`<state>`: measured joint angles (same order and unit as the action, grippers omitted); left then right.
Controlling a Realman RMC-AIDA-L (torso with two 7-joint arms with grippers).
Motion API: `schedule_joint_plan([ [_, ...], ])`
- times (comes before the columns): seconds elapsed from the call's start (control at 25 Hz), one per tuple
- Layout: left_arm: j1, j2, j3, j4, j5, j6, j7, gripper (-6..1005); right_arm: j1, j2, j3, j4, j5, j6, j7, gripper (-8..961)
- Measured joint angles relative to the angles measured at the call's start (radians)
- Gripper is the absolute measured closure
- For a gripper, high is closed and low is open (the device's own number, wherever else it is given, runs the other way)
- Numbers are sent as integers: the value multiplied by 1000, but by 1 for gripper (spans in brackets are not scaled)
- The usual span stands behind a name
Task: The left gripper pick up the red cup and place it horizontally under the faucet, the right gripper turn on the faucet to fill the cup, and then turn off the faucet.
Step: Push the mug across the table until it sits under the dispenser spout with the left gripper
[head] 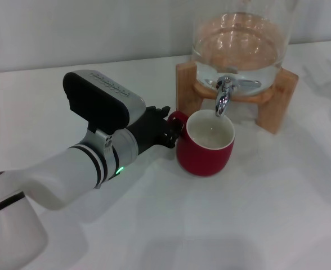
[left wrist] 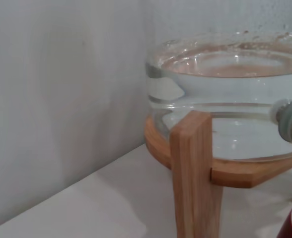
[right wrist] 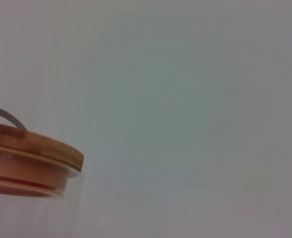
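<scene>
Red and glossy, the red cup (head: 206, 147) stands upright on the white tabletop (head: 255, 214) with its white mouth directly below the spout of the faucet (head: 224, 95), presumably so that any stream drops straight in. Its inside looks empty. The left claw (head: 164, 128) sits at the cup's loop handle, clenched on or around it, seemingly to keep the cup steady beneath the spout; whether the fingers truly pinch the handle is hard to tell. The right claw is not in view anywhere, and the faucet's lever appears untouched.

Only the head view shows cup, claw and spout together. The left wrist view shows instead the glass jar (left wrist: 225, 99) holding water, the wooden stand (left wrist: 195, 178) and a sliver of the cup's rim. The right wrist view catches just the wooden lid (right wrist: 32, 148) against a blank wall.
</scene>
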<state>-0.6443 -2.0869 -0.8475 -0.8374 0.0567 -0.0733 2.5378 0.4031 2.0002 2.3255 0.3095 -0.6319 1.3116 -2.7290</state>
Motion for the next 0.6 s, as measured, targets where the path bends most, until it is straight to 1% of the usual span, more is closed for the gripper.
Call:
schedule_joint_plan([
  [0.24,0,0,-1,1,0,0,-30,743,-6,0,0,0,0,1,0,284],
  [0.44,-5,-2,-20,5,0,-1,-65,607,-11,0,0,0,0,3,0,284],
  [0.6,-1,-2,-48,1,0,-6,-73,604,-13,0,0,-1,0,11,0,284],
])
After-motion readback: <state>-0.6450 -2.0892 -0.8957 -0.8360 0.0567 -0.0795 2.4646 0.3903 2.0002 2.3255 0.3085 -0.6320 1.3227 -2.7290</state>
